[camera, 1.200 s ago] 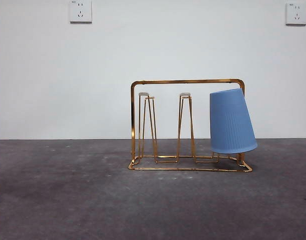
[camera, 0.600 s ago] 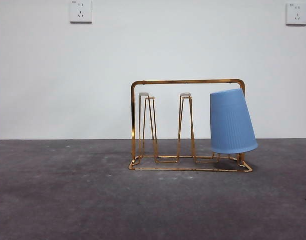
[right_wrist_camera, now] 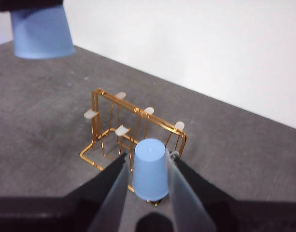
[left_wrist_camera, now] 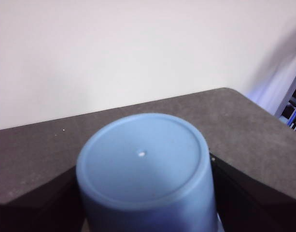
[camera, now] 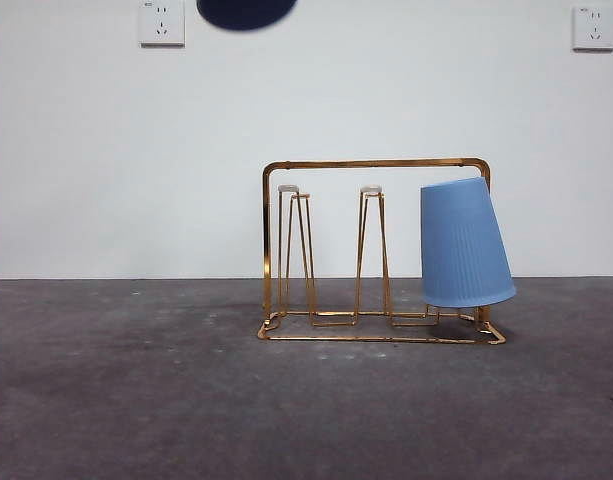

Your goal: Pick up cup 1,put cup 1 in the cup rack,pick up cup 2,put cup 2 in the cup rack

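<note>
The gold wire cup rack (camera: 376, 163) stands on the dark table. Cup 1 (camera: 464, 245), pale blue and ribbed, sits upside down and slightly tilted over the rack's right-hand peg. My right gripper (right_wrist_camera: 148, 157) hovers well above that cup (right_wrist_camera: 150, 169) and the rack (right_wrist_camera: 109, 96), jaws open and out of the front view. My left gripper (left_wrist_camera: 143, 193) is shut on cup 2 (left_wrist_camera: 143, 164), a matching blue cup held upside down. The right wrist view shows this cup (right_wrist_camera: 41, 31) high to one side of the rack. Its rounded bottom edge (camera: 246, 12) pokes into the front view's top.
Two bare white-tipped pegs (camera: 289, 189) (camera: 371, 190) stand in the rack's left and middle. A white wall with two sockets (camera: 161, 22) runs behind the table. In the left wrist view the table's far corner (left_wrist_camera: 227, 89) shows.
A dark rounded shape has come into the top of the front view, left of the rack. Rack and racked cup have not moved.
</note>
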Action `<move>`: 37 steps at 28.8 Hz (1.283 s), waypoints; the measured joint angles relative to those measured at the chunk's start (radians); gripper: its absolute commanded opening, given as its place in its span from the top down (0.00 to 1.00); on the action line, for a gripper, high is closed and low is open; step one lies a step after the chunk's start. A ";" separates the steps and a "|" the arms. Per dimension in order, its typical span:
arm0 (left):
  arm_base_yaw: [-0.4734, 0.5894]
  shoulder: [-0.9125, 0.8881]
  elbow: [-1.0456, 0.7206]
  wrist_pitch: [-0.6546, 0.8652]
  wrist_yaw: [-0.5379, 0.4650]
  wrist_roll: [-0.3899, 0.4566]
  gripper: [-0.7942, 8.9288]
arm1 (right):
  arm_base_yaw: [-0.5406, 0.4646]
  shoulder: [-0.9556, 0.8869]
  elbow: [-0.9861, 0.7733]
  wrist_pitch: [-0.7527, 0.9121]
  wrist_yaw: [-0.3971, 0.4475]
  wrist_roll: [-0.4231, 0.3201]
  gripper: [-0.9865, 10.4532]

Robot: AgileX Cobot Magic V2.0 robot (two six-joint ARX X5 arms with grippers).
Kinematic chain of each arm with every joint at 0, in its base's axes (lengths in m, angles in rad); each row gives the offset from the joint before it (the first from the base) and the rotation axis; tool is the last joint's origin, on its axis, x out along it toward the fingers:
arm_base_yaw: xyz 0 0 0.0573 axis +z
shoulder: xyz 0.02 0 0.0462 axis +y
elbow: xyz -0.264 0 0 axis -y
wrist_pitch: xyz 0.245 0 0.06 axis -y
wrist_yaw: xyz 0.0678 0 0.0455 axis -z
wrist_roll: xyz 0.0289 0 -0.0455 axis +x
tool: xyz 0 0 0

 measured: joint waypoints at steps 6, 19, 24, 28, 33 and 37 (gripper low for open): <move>-0.021 0.008 -0.192 0.227 -0.023 0.036 0.93 | 0.000 0.000 0.000 -0.038 0.000 0.017 0.79; -0.027 0.131 -0.265 0.395 -0.060 0.104 0.93 | 0.000 0.000 0.000 -0.040 0.000 0.028 0.80; -0.031 0.188 -0.265 0.436 -0.072 0.109 0.93 | 0.000 0.000 0.000 -0.070 0.000 0.036 0.80; -0.031 0.227 -0.265 0.451 -0.075 0.110 0.93 | 0.000 0.000 0.000 -0.080 0.000 0.044 0.80; -0.031 0.270 -0.266 0.453 -0.075 0.110 0.93 | 0.000 0.000 0.000 -0.080 0.000 0.048 0.80; -0.033 0.290 -0.266 0.453 -0.078 0.110 0.93 | 0.000 0.000 0.000 -0.081 0.000 0.048 0.80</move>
